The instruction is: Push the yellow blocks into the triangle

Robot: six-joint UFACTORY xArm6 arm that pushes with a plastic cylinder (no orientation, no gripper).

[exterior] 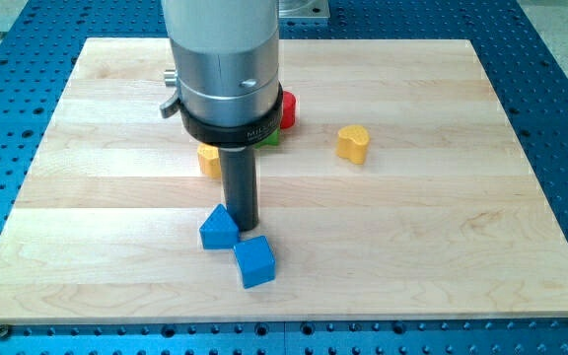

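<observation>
My tip (pixel 244 228) rests on the wooden board (pixel 412 247), touching or just right of the blue triangle block (pixel 218 229). A blue cube (pixel 254 261) lies just below the tip, toward the view's bottom. A yellow heart-shaped block (pixel 353 143) sits to the view's right, well apart from the tip. A second yellow block (pixel 209 159) shows partly behind the rod, up and left of the tip. A red block (pixel 287 108) and a green block (pixel 270 139) are mostly hidden behind the arm's body.
The grey arm body (pixel 223 69) covers the upper middle of the board. A blue perforated table (pixel 560 118) surrounds the board on all sides.
</observation>
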